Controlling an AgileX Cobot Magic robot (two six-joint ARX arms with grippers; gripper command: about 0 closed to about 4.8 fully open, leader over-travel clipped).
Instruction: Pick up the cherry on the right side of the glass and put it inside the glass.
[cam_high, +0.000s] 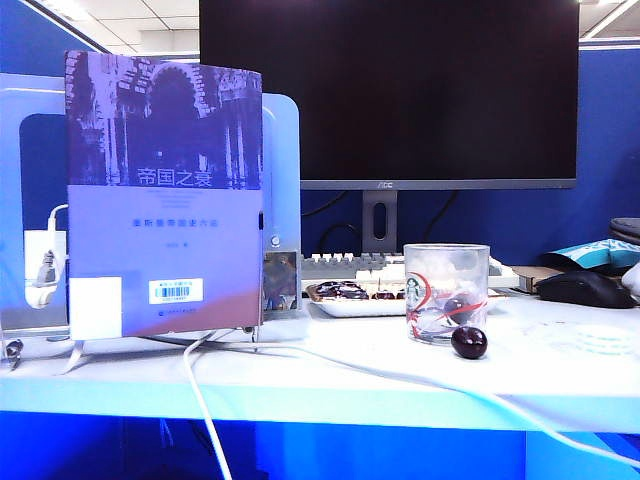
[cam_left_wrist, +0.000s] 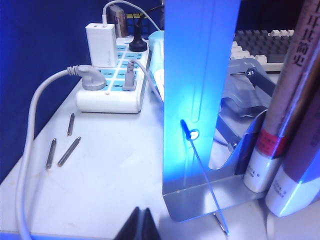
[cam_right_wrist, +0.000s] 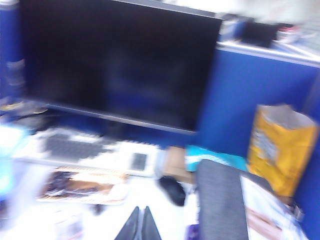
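Eyeing glossy, slippery, soft cherry beside glass; needing gentle mid-body pinching; left gripper, right gripper both closed, empty.

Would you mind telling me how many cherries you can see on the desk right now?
2. One cherry lies on the desk at the right foot of the glass; a second cherry sits behind the glass. The dish behind may hide more; I cannot tell.

Dark cherry behind upright clear glass, logo outward
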